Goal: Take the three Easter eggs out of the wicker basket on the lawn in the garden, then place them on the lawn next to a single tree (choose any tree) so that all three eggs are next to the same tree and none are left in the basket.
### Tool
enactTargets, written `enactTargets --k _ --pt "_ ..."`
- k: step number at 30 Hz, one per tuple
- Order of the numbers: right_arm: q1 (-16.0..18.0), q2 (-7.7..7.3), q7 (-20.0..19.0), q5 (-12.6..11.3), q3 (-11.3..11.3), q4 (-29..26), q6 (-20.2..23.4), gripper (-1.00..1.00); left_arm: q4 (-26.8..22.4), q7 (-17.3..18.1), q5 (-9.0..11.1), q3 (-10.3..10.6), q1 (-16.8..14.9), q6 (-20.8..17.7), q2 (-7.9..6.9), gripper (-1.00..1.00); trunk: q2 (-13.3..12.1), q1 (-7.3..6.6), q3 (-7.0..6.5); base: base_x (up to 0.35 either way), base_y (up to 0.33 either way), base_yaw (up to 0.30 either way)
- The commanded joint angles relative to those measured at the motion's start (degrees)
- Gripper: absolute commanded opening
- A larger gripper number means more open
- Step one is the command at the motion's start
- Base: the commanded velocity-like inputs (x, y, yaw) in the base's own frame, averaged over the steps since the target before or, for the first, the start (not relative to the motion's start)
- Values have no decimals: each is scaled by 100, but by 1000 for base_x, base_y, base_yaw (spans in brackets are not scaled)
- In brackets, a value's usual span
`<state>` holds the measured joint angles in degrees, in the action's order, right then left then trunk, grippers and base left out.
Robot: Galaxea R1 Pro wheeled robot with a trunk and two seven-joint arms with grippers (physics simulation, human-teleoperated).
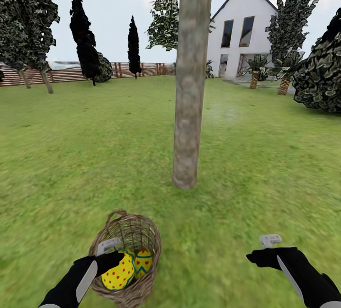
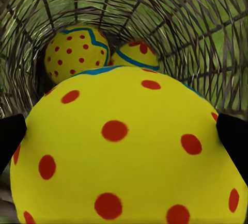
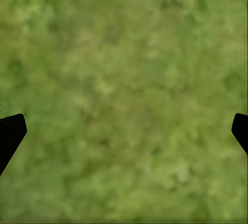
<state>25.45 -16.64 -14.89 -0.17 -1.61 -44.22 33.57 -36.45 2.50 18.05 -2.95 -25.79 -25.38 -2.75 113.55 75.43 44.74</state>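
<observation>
Three eggs [image 2: 124, 146] lie in the basket [image 1: 142, 232] near the tree [image 1: 189, 109]. Left pincer [image 1: 110, 251], nearer, straddles the front egg, fingers spread, grip uncertain. Right pincer [image 1: 270, 246] hangs open over lawn [image 3: 124, 79].

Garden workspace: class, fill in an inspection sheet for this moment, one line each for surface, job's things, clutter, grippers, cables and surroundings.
Surface: lawn, short green grass.
Job's things: wicker basket stands on the grass in front of the tree. All three eggs are inside it: the near egg between the left gripper's fingers, two more eggs deeper in.
Clutter: nothing seen.
Grippers: left gripper reaches into the basket, around the near egg; whether it grips, cannot tell. Right gripper open over bare grass, holding nothing.
Cables: nothing seen.
Surroundings: white house, wooden fence, dark narrow trees.
</observation>
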Motion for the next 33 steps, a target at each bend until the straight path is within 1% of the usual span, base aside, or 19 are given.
enactTargets --k 1,5,7,8,20,22,24,33 --pt "0 -6 -12 0 -15 -8 27 100 -4 22 5 -24 -2 -34 2 -100 -39 -23 -12 0 0 0" --pt "-1 -6 -10 0 -15 -6 27 100 -11 22 2 -24 -1 -30 9 -100 -199 -111 -84 28 0 0" --pt "1 -6 -11 0 -15 -7 27 100 -3 30 -3 -21 1 -28 106 -100 -280 -155 -120 279 0 0" --pt "4 -6 -12 0 -15 -7 27 100 -2 31 -3 -21 0 -28 119 -100 -320 -177 -138 331 0 0" --pt "3 6 -13 0 -15 -1 27 100 -2 36 5 -21 0 -30 134 -100 -801 -441 -354 16 0 0" --pt "3 65 -8 6 -12 85 15 100 -2 25 5 -21 -3 -29 134 -100 -881 -485 -389 -2 0 0" --pt "4 80 -6 8 -7 148 2 100 -2 22 1 -21 -1 -28 134 -100 -961 -528 -425 0 0 0" --pt "3 74 -14 3 11 154 35 100 -2 29 -4 -21 2 -28 133 -100 -1322 -726 -587 0 0 0"
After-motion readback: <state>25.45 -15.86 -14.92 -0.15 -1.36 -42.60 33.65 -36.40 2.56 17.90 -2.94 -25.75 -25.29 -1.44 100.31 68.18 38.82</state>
